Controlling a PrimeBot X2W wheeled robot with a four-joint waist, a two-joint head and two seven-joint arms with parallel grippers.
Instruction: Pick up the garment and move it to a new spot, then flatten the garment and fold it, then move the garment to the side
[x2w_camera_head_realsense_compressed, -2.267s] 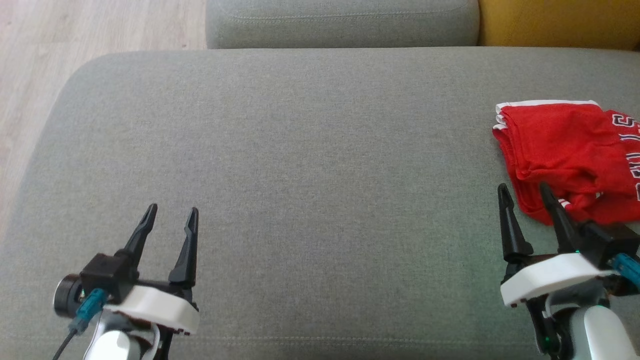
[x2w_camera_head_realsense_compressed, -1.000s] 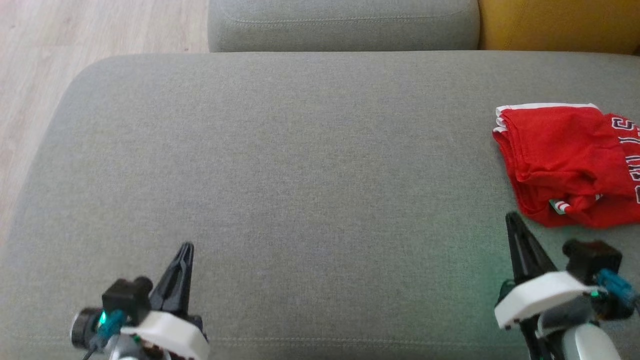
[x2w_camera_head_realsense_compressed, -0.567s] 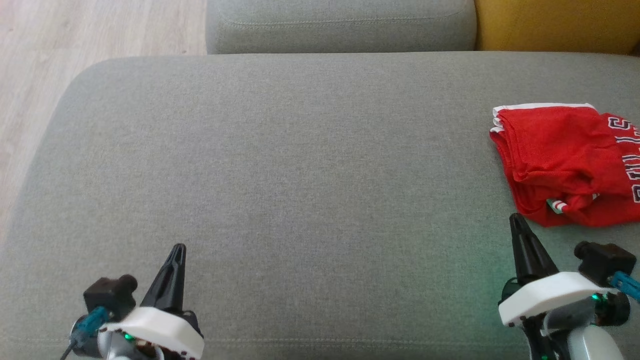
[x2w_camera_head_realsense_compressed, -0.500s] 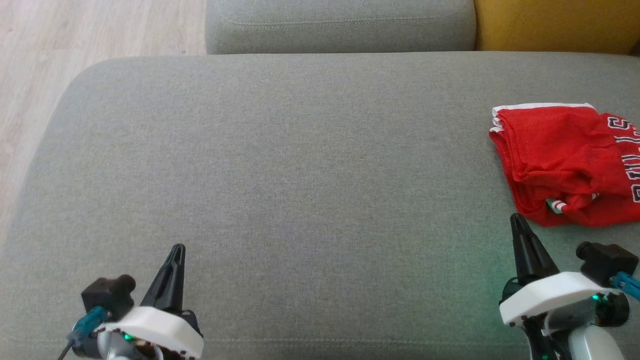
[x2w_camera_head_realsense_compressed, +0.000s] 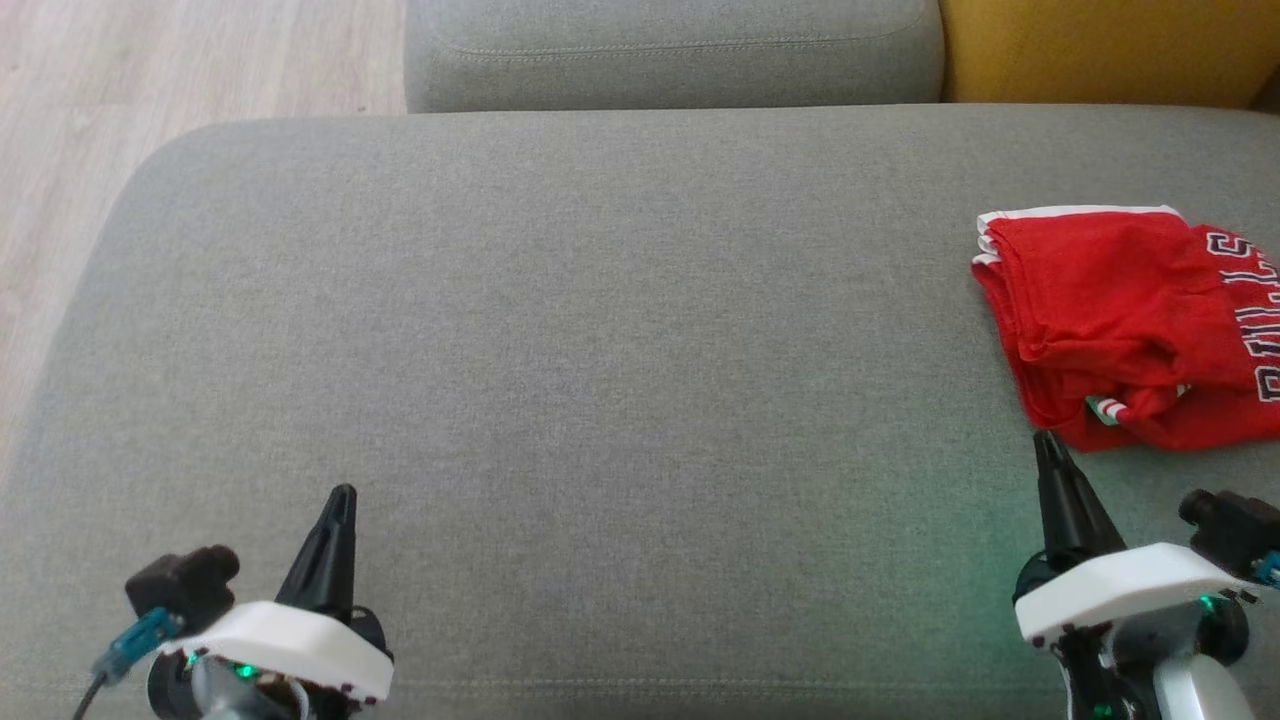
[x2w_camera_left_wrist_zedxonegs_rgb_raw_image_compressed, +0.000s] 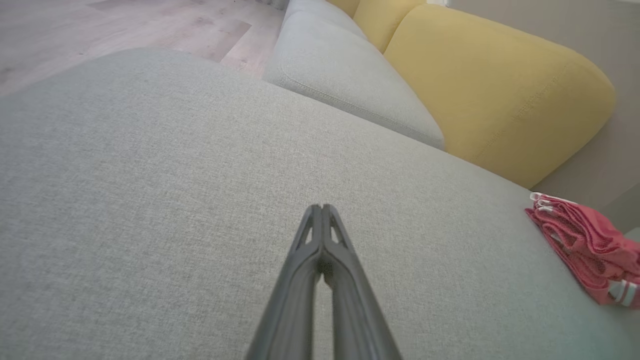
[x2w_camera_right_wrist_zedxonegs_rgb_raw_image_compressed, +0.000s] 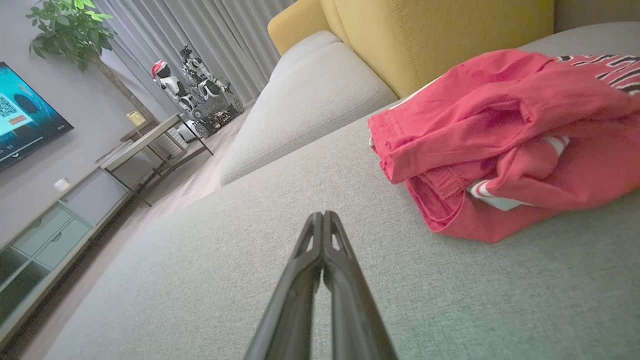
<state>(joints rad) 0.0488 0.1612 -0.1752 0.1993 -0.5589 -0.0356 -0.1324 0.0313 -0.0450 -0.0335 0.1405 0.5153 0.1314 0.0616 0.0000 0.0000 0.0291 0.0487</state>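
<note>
Head view: red garment (x2w_camera_head_realsense_compressed: 1100, 300) far right

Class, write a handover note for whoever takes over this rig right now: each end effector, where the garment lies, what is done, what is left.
Left end effector: shut, empty, over the bare grey cushion.
Right end effector: shut, empty, tip just short of the red garment.
Garment: loosely folded, lying at the cushion's right side.
Done: fold and move aside, by the look of it.
Left: perhaps tidy the bunched near edge; otherwise nothing obvious.
</note>
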